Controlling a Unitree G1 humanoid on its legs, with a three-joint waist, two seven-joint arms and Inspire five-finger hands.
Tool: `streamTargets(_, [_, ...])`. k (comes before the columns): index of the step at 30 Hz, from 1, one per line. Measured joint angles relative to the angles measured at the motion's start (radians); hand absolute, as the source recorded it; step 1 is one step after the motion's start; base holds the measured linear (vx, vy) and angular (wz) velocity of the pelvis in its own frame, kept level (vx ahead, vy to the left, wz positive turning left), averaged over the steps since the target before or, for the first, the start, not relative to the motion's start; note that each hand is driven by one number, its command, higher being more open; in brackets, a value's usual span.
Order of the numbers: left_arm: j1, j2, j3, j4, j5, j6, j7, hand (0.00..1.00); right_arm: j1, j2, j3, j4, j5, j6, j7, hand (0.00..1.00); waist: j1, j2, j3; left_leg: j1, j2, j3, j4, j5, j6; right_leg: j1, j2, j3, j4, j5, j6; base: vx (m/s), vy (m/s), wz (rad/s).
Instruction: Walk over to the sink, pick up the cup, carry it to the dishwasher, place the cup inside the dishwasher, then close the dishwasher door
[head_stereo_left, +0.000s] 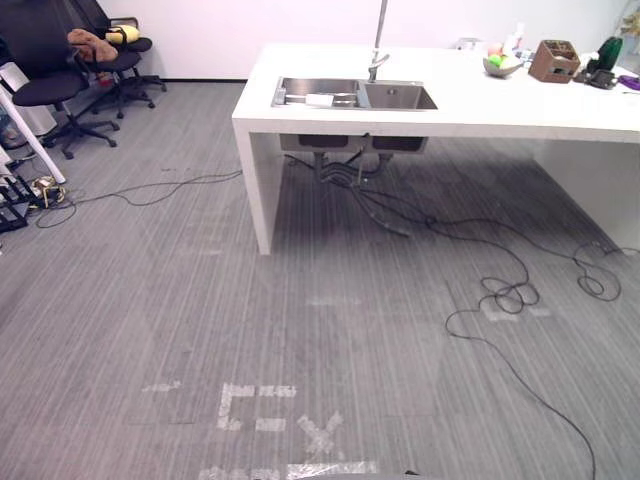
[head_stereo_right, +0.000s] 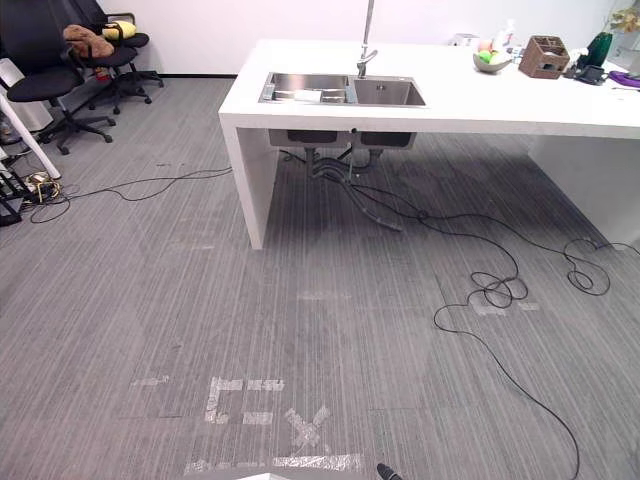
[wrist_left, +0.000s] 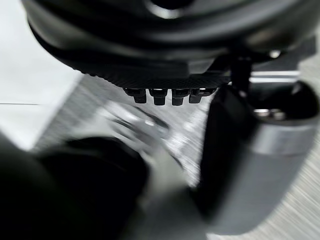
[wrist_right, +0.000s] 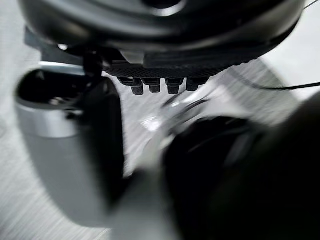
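Observation:
A steel double sink (head_stereo_left: 362, 95) with a tall tap (head_stereo_left: 379, 40) is set into the white counter (head_stereo_left: 500, 108), a few metres ahead across the grey carpet. A pale object (head_stereo_left: 320, 99) lies in the sink's left basin; I cannot tell whether it is the cup. In the left wrist view my left hand (wrist_left: 170, 60) hangs over the floor with its fingers (wrist_left: 159, 96) relaxed and holds nothing. My right hand (wrist_right: 170, 55) hangs the same way in the right wrist view, fingers (wrist_right: 155, 85) relaxed and empty.
Black office chairs (head_stereo_left: 60, 85) stand at the far left. Cables (head_stereo_left: 510, 295) trail over the carpet under and to the right of the counter. A fruit bowl (head_stereo_left: 502, 64) and a brown box (head_stereo_left: 554, 60) sit on the counter's right part. Tape marks (head_stereo_left: 265, 410) lie on the near floor.

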Motion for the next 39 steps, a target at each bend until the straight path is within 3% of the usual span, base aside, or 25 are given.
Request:
streamTargets(2, [-0.003, 0.009, -0.053, 0.004, 0.002, -0.048, -0.004, 1.00, -0.031, 0.007, 0.020, -0.001, -0.112, -0.099, -0.068, 1.00, -0.006, -0.001, 0.001, 0.003, -0.001, -0.002, 0.000, 0.000, 0.000, 0.006, -0.001, -0.002, -0.003, 0.001, 0.003, -0.02, -0.012, 0.01])
streamTargets(7, [-0.016, 0.010, -0.106, 0.001, 0.081, -0.157, 0.046, 1.00, -0.094, 0.014, 0.054, -0.008, -0.231, -0.187, -0.147, 1.00, -0.009, -0.003, 0.032, -0.004, -0.005, -0.024, -0.006, 0.014, 0.002, 0.002, -0.005, -0.021, -0.004, 0.003, 0.006, -0.07, -0.024, 0.13])
streamTargets(12, [-0.017, 0.009, -0.137, 0.001, 0.115, -0.207, 0.102, 1.00, -0.124, 0.030, 0.092, -0.010, -0.230, -0.183, -0.124, 1.00, -0.013, -0.004, 0.034, -0.015, -0.007, -0.028, -0.007, 0.019, 0.003, 0.000, -0.005, -0.031, -0.020, 0.007, 0.005, -0.06, -0.027, 0.06])
streamTargets(18, [-0.024, 0.005, -0.145, 0.002, 0.067, -0.218, 0.163, 1.00, -0.139, 0.048, 0.093, -0.002, -0.193, -0.182, -0.094, 1.00, -0.018, -0.004, 0.044, -0.019, -0.014, -0.038, -0.008, 0.019, 0.003, 0.009, -0.010, -0.042, -0.039, 0.017, 0.003, 0.00, -0.011, 0.05])
streamTargets(31, [-0.028, -0.021, -0.142, 0.003, -0.043, -0.346, 0.186, 1.00, -0.154, 0.049, 0.094, 0.034, -0.085, -0.209, -0.044, 1.00, -0.020, -0.005, 0.057, -0.015, -0.015, -0.041, -0.008, 0.019, 0.003, 0.021, -0.012, -0.051, -0.048, 0.020, 0.003, -0.03, -0.021, 0.02])
streamTargets(35, [-0.026, -0.033, -0.144, 0.003, -0.085, -0.410, 0.172, 1.00, -0.149, 0.049, 0.097, 0.032, -0.045, -0.233, -0.025, 1.00, -0.020, -0.005, 0.060, -0.014, -0.018, -0.044, -0.008, 0.019, 0.003, 0.026, -0.014, -0.054, -0.047, 0.021, 0.004, -0.02, -0.011, 0.01])
streamTargets(37, [-0.026, -0.044, -0.145, 0.000, -0.126, -0.432, 0.152, 1.00, -0.147, 0.050, 0.098, 0.021, -0.018, -0.242, -0.025, 1.00, -0.018, -0.004, 0.065, -0.013, -0.020, -0.049, -0.007, 0.016, 0.005, 0.016, -0.020, -0.058, -0.015, 0.003, 0.010, -0.03, -0.016, 0.09])
streamTargets(39, [-0.024, -0.065, -0.151, -0.016, -0.200, -0.450, 0.100, 1.00, -0.135, 0.057, 0.099, -0.011, 0.013, -0.254, -0.027, 1.00, -0.018, -0.013, 0.076, 0.000, -0.033, -0.057, -0.006, -0.004, 0.022, -0.039, -0.050, -0.062, 0.150, -0.085, 0.028, -0.02, 0.011, 0.13])
